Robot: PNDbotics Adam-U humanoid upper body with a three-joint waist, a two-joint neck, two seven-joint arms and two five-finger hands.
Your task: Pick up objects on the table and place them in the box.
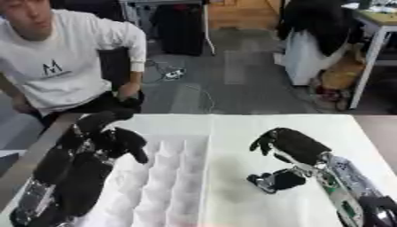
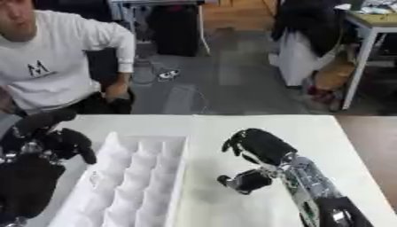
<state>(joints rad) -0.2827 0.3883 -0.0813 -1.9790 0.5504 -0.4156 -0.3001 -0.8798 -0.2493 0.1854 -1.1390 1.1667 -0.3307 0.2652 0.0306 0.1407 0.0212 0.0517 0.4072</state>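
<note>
A white box (image 1: 203, 177) divided into many small compartments lies on the left half of the white table (image 1: 256, 126). My left hand (image 1: 116, 139) hangs over the box's far left corner, fingers relaxed and drooping, with nothing seen in it. My right hand (image 1: 293, 144) hovers over the table right of the box. Its fingers (image 1: 260, 144) bend down, and its thumb (image 1: 273, 181) stands well apart below them. Only white table shows in the gap between them. I make out no loose object on the table or in the compartments.
The table's far edge (image 1: 232, 115) runs across the middle of the view, with grey floor beyond it. Its right edge (image 1: 371, 137) slants down past my right forearm (image 1: 341, 181). The box's right wall (image 1: 208, 155) stands between my two hands.
</note>
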